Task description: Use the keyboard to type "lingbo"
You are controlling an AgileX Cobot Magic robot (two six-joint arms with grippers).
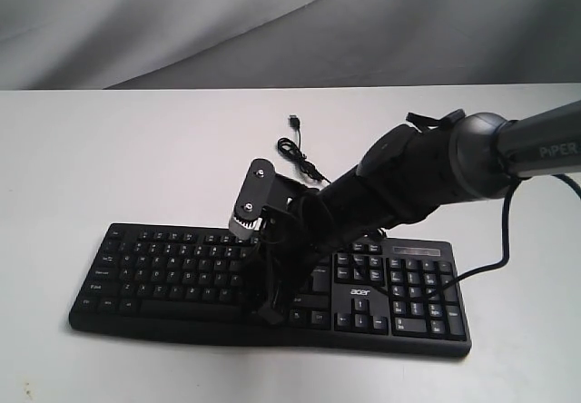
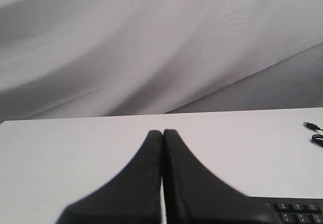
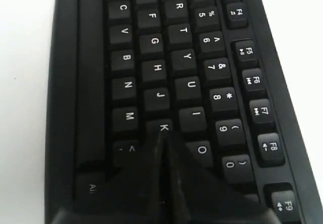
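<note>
Tapered matte-black right fingers (image 3: 144, 181) tight together over the flat black plastic keyboard (image 1: 163, 271); left fingers (image 2: 144, 176) likewise together.

One keyboard (image 1: 182, 276) is lying on one table (image 1: 91, 149), and one white logo (image 1: 360, 291) is showing on its right part. One arm (image 1: 508, 144) is reaching in from the right. Two grippers are showing: the right gripper (image 3: 162, 146) and the left gripper (image 2: 162, 133), each pressing its two fingers together. Two cables are lying in sight: one thin cable (image 1: 304, 162) on the far side of the keyboard, ending in one plug (image 1: 295, 122), and one thick cable (image 1: 506, 240) hanging at the right. One grey cloth (image 1: 182, 22) is hanging at the far side.
</note>
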